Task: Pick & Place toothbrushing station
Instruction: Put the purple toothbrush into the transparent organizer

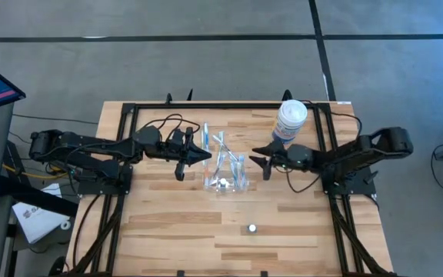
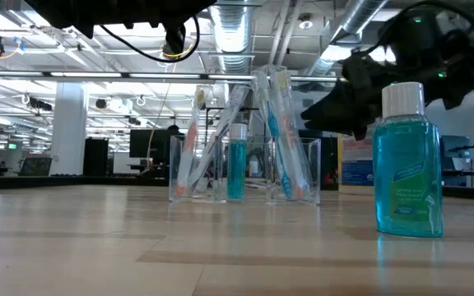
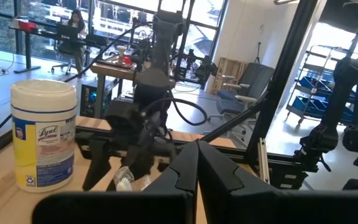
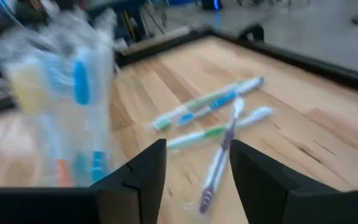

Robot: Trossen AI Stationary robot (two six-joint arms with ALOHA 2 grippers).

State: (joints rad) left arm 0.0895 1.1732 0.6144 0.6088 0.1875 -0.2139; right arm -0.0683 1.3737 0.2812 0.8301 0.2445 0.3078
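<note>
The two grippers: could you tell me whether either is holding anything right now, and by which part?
Nothing is held. The right gripper is open, with loose toothbrushes on the table beyond it. The left gripper is shut on nothing.

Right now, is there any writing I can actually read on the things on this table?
"Lysol": on the blue-and-yellow label of the white tub, seen from the left wrist.
The small print under it is too small to read.
The label on the blue-green bottle in the low view is too blurred to read.
</note>
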